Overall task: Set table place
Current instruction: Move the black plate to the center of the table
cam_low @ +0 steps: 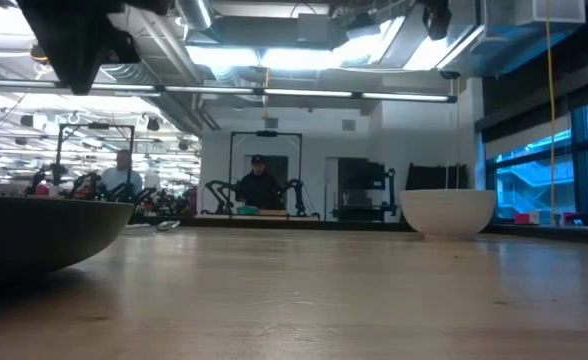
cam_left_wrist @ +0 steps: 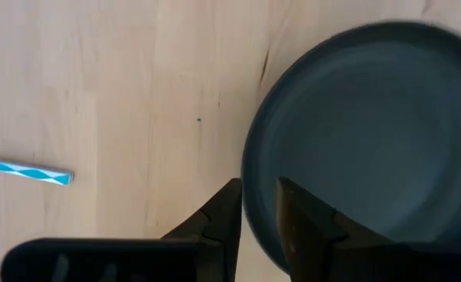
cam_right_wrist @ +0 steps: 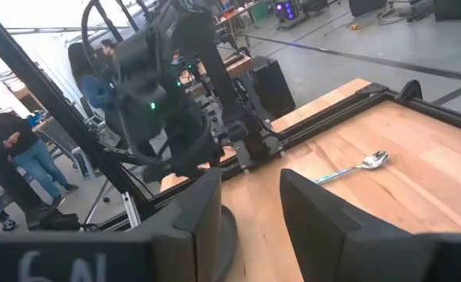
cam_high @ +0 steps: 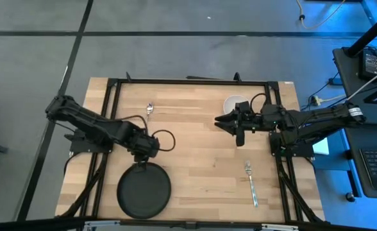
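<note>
A dark round plate [cam_high: 143, 191] lies near the table's near edge, left of centre; in the low view the plate [cam_low: 29, 235] rests on the wood. My left gripper [cam_high: 143, 156] hangs over the plate's far rim, part open. My right gripper [cam_high: 226, 122] hovers open and empty just near of a white bowl [cam_high: 232, 104] at the far right; the bowl [cam_low: 447, 212] stands upright. A spoon [cam_high: 149, 110] lies at the far left-centre and a fork [cam_high: 251, 183] at the near right. My left gripper [cam_left_wrist: 258, 215] is above the plate's far rim [cam_left_wrist: 254, 176], not touching it, pointing down. One finger [cam_left_wrist: 293, 211] is above the plate and the other finger [cam_left_wrist: 229, 211] is above the wood just outside it. The plate looks level on the table.
The pale wood table [cam_high: 195, 154] has bare room in its middle between plate and fork. The spoon's blue-striped handle [cam_left_wrist: 27, 172] shows beside the plate. Black frame rails [cam_high: 188, 82] run along the edges. People [cam_low: 259, 185] stand in the room beyond.
</note>
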